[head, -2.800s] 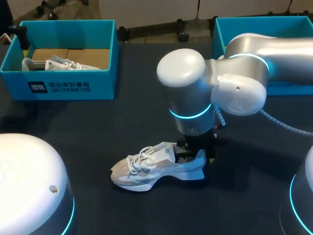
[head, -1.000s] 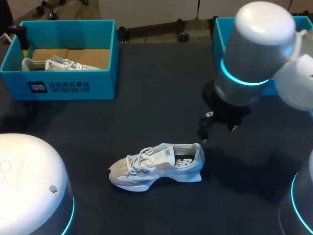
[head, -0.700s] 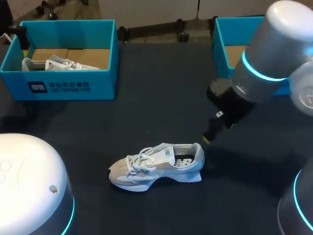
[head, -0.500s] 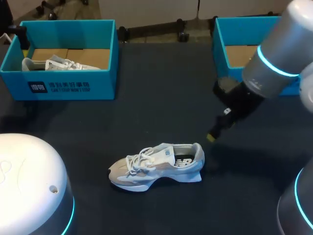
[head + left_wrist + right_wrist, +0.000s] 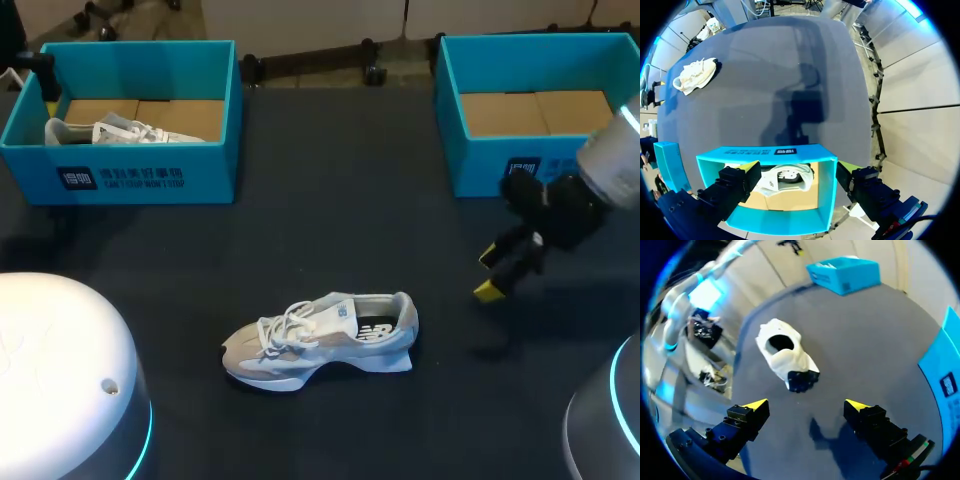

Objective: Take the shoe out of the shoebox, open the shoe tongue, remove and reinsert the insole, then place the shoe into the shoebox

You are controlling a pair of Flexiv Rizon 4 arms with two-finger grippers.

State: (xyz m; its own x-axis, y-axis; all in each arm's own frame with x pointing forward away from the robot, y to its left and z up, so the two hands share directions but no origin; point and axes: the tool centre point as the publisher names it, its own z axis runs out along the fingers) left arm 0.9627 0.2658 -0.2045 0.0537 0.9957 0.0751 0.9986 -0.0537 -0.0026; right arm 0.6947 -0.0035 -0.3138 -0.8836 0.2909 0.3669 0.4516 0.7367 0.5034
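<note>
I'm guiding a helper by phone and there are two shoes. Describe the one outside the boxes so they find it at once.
On the dark table, look in front of the blue left box, toward the middle. A white shoe stands there upright on its sole. Unlike the other shoe, lying inside that box, it sits out on bare tabletop.

Head view: even, diffuse overhead light. The dark matte table point(image 5: 320, 200) reads flat and dull. Soft shadow under the sole of the white and beige sneaker point(image 5: 320, 340), a fainter one on the table near the right gripper point(image 5: 486, 273). The cyan light ring point(image 5: 146, 440) on the left arm's base glows. Left wrist view: dark arm shadow mid-table. Right wrist view: sneaker upper nearly washed out, gripper shadow on the table between its fingers.
</note>
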